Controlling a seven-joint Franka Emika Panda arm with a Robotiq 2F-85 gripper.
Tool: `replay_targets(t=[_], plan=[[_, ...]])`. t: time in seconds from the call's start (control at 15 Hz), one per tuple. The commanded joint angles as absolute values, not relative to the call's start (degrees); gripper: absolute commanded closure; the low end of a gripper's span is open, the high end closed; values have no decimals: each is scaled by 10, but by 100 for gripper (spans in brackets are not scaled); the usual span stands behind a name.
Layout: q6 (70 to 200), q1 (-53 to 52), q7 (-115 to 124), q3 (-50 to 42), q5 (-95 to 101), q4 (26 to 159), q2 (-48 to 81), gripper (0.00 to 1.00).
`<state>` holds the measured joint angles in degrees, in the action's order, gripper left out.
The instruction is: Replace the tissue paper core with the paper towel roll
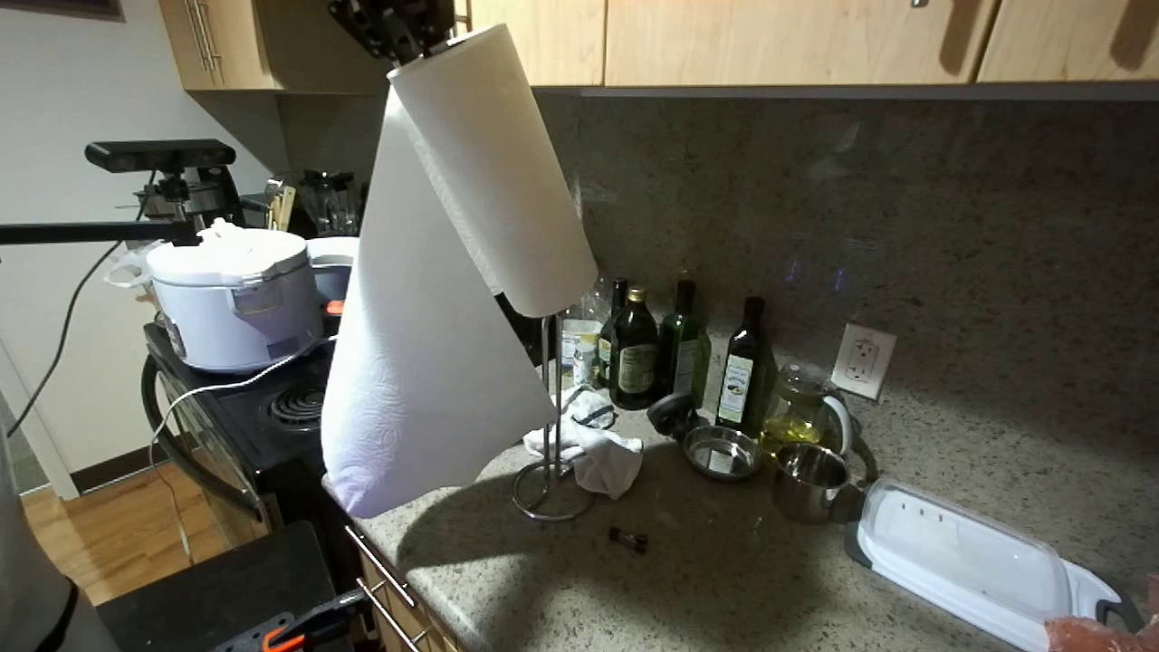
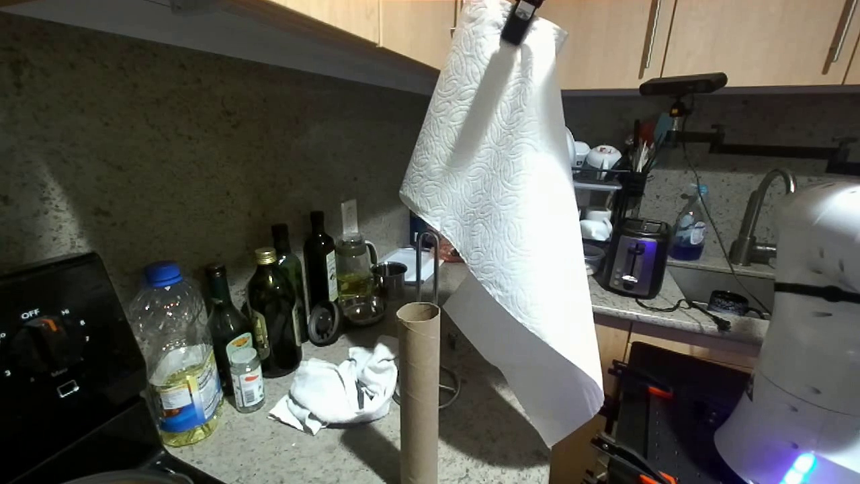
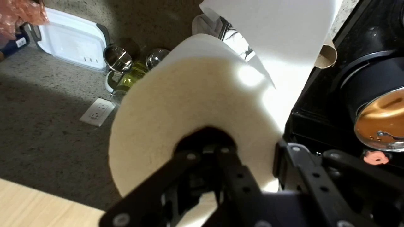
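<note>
The white paper towel roll (image 1: 498, 172) hangs tilted in the air, gripped at its upper end by my gripper (image 1: 421, 52). In the wrist view one finger of the gripper (image 3: 244, 154) sits in the hollow centre of the paper towel roll (image 3: 189, 91), and the other finger lies against its outside. A long loose sheet (image 2: 504, 154) trails down. The roll's lower end overlaps the thin metal holder (image 1: 550, 398) in that exterior view, while the holder's top (image 2: 428, 238) shows bare elsewhere. The cardboard tissue paper core (image 2: 419, 390) stands upright, apart from the holder.
Dark bottles (image 1: 636, 353), a crumpled cloth (image 2: 342, 386), a metal cup (image 1: 810, 480) and a white tray (image 1: 969, 552) stand on the counter around the holder. The stove holds a pot (image 3: 378, 107) and a rice cooker (image 1: 235, 299). Wooden cabinets (image 1: 788, 41) hang above.
</note>
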<state>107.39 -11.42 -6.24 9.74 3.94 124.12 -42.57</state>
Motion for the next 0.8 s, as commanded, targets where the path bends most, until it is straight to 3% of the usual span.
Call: replay_targets(t=[0.0, 0.73], plan=[[1056, -107, -57, 100, 45, 1210, -401, 93], [1041, -107, -61, 93, 36, 1172, -337, 93]])
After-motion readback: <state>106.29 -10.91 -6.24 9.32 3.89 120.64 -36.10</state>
